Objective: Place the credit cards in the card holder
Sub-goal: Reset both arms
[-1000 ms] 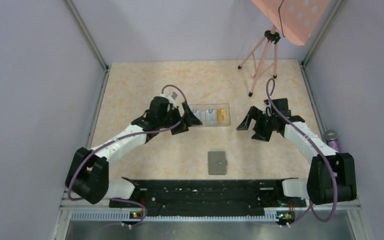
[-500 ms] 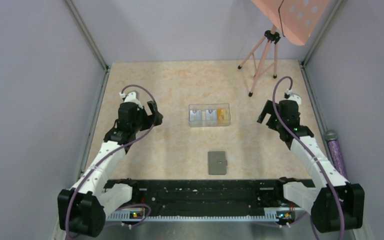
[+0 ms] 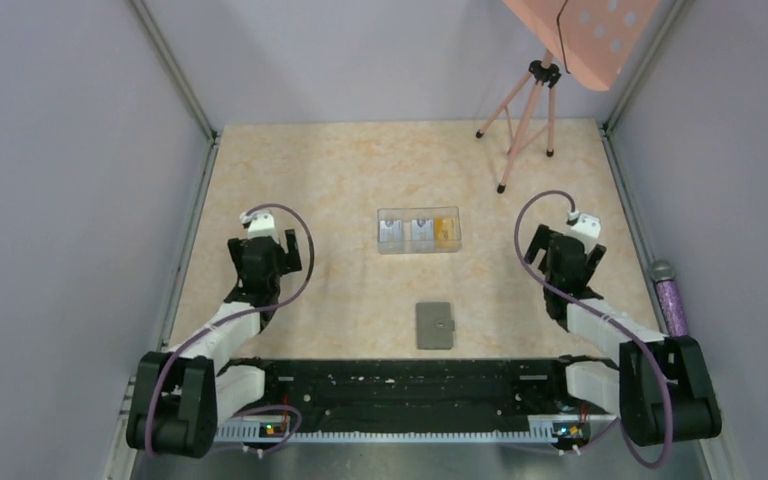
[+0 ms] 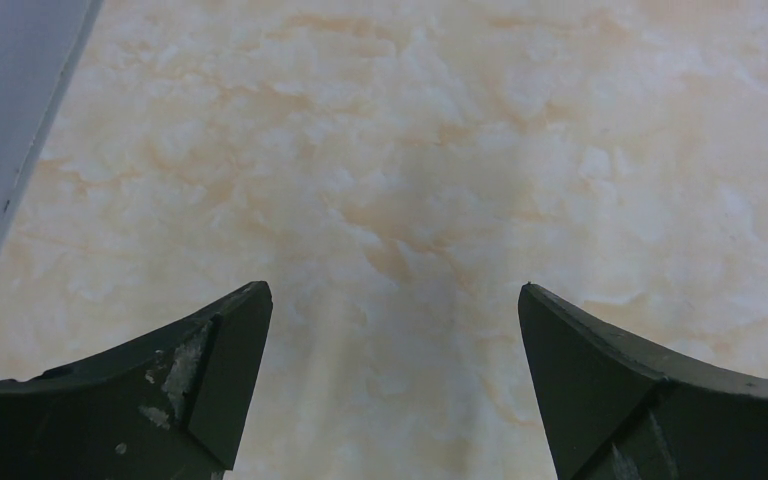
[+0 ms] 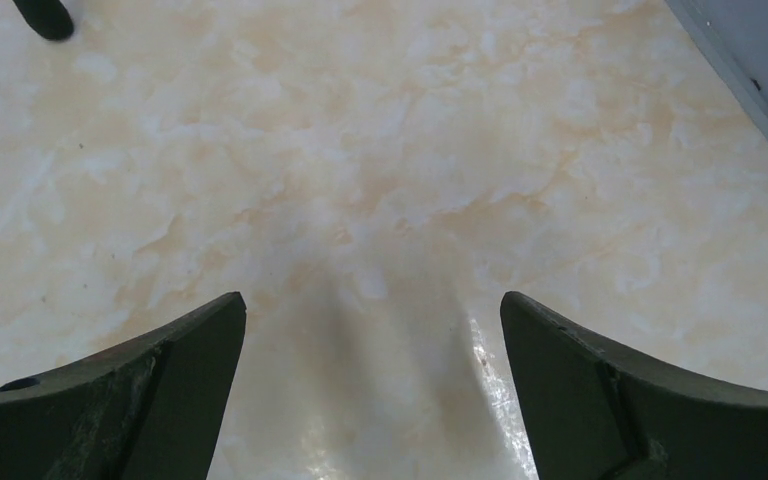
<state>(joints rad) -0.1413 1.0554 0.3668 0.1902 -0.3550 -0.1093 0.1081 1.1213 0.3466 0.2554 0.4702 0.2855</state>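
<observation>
The card holder [image 3: 434, 326], a small dark grey folded wallet, lies shut on the table in front of centre. The credit cards [image 3: 443, 232], orange, yellow and pale grey, sit inside a clear three-compartment box [image 3: 419, 231] behind it. My left gripper [image 3: 278, 247] is open and empty at the left side, far from the box; its wrist view shows only bare table between the fingers [image 4: 210, 370]. My right gripper [image 3: 557, 245] is open and empty at the right side; its wrist view shows bare table between the fingers [image 5: 580, 370].
A pink tripod [image 3: 525, 110] stands at the back right, one foot showing in the right wrist view [image 5: 44, 18]. A purple cylinder [image 3: 669, 294] lies along the right wall. Grey walls close the table left, right and back.
Both arms have pulled back from beside the clear box toward the table's sides. The box, cards and wallet have not moved.
</observation>
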